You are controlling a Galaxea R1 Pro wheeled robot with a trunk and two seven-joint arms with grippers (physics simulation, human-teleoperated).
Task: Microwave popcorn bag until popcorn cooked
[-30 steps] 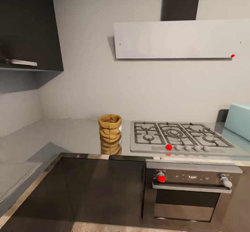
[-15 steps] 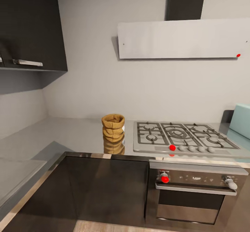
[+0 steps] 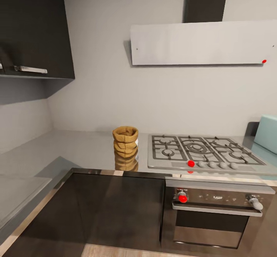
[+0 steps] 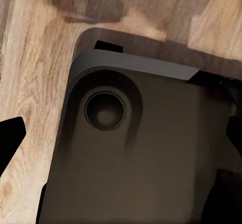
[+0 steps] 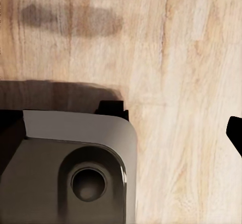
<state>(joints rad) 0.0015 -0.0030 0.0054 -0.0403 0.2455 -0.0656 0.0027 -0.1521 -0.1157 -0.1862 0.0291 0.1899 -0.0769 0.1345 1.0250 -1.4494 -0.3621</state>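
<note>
We see the small crumpled tan-brown paper popcorn bag (image 3: pixel 125 141) upright on the glossy grey countertop (image 3: pixel 77 149), well apart from our grippers; both point floorward with fingertips spread, empty, since we haven't reached yet.

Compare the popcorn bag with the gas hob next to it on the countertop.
The popcorn bag is tan-brown and crumpled; the gas hob is grey metal with dark grates. The bag stands upright and narrow; the hob lies flat and wide. The hob has a row of front knobs, one red; the bag has none. Both sit on the glossy countertop.
</note>
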